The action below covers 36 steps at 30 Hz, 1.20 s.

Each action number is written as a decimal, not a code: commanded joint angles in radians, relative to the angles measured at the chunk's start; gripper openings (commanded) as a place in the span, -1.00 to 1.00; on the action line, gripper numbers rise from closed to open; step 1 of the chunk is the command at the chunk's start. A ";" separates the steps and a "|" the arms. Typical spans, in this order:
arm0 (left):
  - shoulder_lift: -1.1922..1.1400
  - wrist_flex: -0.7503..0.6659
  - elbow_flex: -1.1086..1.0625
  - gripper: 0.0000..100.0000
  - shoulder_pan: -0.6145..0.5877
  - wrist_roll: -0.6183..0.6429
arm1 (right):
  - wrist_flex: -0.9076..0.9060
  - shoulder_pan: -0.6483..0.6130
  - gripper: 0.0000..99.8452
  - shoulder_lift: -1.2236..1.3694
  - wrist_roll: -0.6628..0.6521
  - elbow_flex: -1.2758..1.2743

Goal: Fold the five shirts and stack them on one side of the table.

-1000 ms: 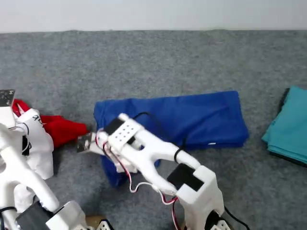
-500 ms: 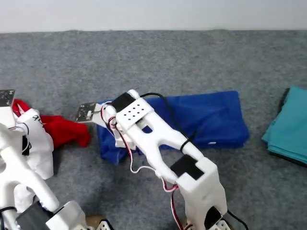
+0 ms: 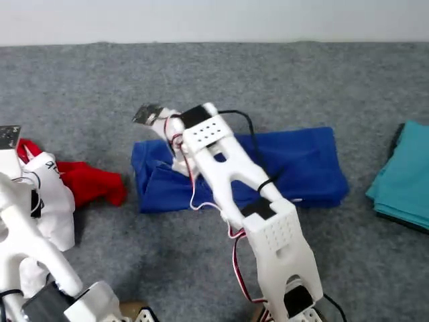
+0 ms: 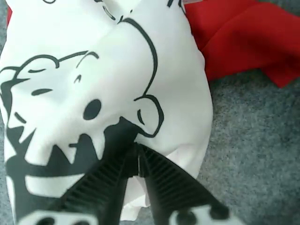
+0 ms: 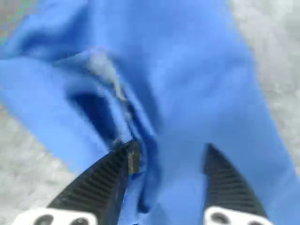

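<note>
jaws of right gripper (image 5: 171, 152) apart over blue shirt (image 5: 187, 70), left gripper (image 4: 138, 157) shut and empty above white shirt (image 4: 70, 42) with black cartoon print (image 4: 92, 109)

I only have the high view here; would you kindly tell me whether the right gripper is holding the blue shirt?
Observer: No. In the right wrist view the right gripper is open, its jaws spread above the blue shirt.
Operator: Thank you. And what about the left one?
Observer: The left gripper is shut over the white shirt, holding nothing.
</note>
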<state>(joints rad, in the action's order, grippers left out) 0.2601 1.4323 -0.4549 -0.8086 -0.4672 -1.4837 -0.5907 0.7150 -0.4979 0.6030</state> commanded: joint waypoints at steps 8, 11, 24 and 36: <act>0.034 -0.021 -0.039 -0.97 0.000 0.002 | -0.272 -0.033 -0.85 -0.025 0.025 0.305; 0.034 -0.021 -0.036 -0.97 0.000 0.002 | -0.315 -0.076 -0.97 -0.031 0.029 0.324; 0.035 -0.018 -0.036 -0.97 0.031 0.002 | -0.289 0.101 -0.98 0.081 0.021 0.126; 0.035 -0.015 -0.035 -0.97 0.069 0.002 | -0.289 0.035 -0.98 0.108 0.023 0.276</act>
<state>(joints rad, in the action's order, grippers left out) 0.2601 1.4308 -0.4979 -0.7472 -0.4672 -1.7231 -0.5048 0.8884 -0.4795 0.7687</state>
